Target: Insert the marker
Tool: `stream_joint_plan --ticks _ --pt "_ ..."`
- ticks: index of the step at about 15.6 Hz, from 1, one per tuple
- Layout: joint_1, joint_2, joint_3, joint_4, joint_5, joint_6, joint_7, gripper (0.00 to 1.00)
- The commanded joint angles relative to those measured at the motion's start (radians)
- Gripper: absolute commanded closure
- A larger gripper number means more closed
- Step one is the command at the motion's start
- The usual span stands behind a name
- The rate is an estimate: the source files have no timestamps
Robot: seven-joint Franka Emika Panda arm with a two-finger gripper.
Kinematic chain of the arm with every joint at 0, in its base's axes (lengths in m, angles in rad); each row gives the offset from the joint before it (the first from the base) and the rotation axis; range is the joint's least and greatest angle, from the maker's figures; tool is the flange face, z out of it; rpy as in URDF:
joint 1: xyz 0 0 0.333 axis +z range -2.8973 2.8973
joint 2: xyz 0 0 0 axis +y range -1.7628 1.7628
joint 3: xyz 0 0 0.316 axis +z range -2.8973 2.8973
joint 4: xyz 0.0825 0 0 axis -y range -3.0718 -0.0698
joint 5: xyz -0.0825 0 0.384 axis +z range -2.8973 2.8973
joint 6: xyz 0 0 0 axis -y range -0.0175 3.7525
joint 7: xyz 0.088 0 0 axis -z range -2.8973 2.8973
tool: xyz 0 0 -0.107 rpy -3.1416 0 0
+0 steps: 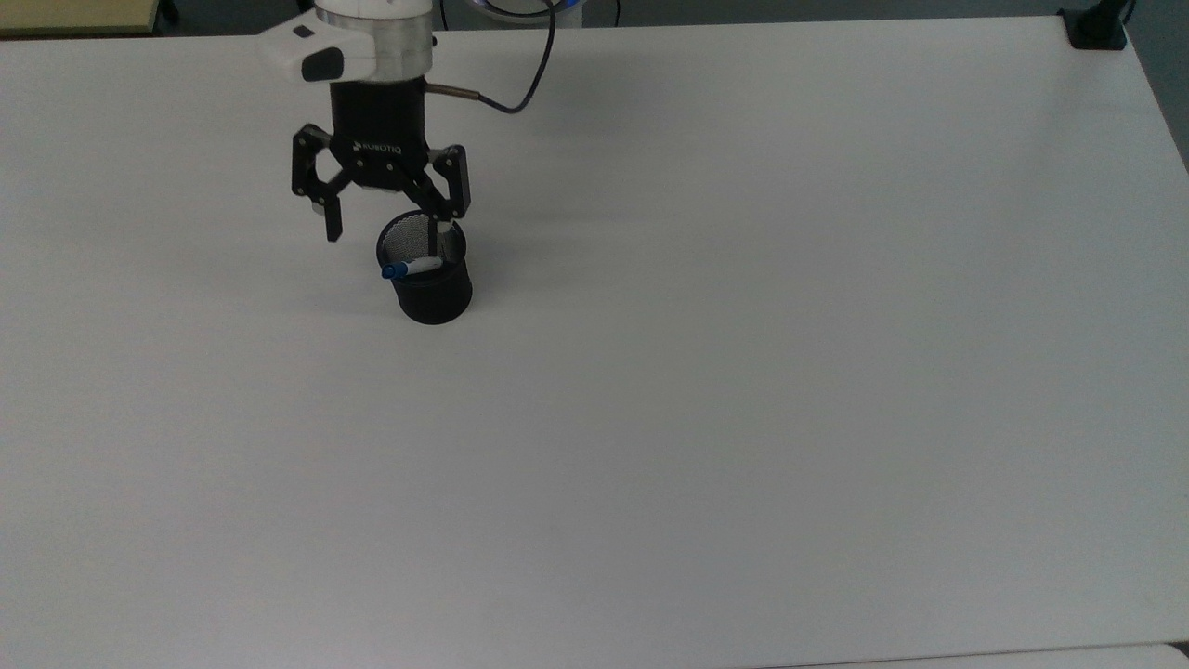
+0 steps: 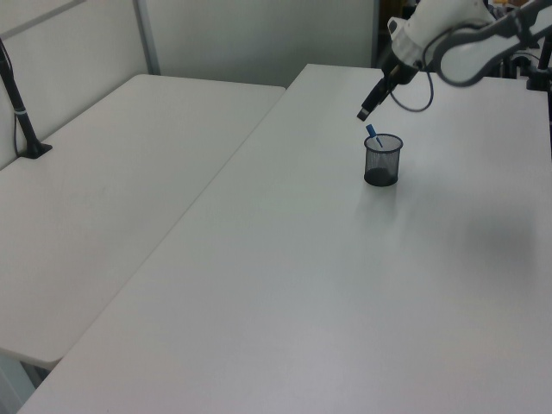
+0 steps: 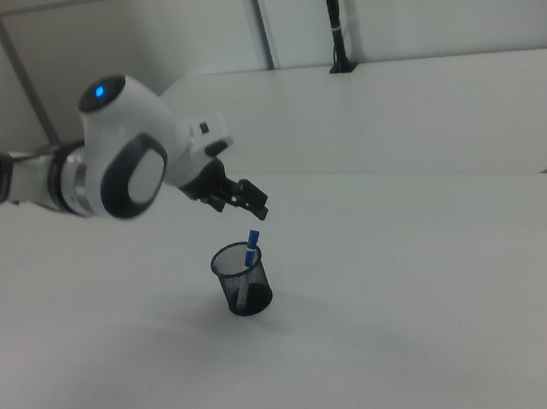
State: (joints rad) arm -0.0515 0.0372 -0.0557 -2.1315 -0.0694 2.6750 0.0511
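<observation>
Well, the big white counter has pale walls behind it, and another white counter sits right beside it in the left view. On the first one stands a black mesh cup. The marker is inside the cup, leaning on the rim, its long body tilted with the blue cap up and out over the edge toward the top view's left. The tool hangs just above the cup, fingers spread wide, holding nothing.
</observation>
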Motion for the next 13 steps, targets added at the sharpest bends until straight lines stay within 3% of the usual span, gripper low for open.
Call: stream_joint_plan --ticks 1,8,13 --pt "-0.033 -0.06 -0.007 0.166 -0.003 -0.43 -0.069 0.0" --pt "-0.047 -0.052 -0.018 0.47 0.06 -0.984 -0.123 0.0" --pt "0.031 -0.053 -0.032 0.515 0.06 -1.046 -0.054 0.0"
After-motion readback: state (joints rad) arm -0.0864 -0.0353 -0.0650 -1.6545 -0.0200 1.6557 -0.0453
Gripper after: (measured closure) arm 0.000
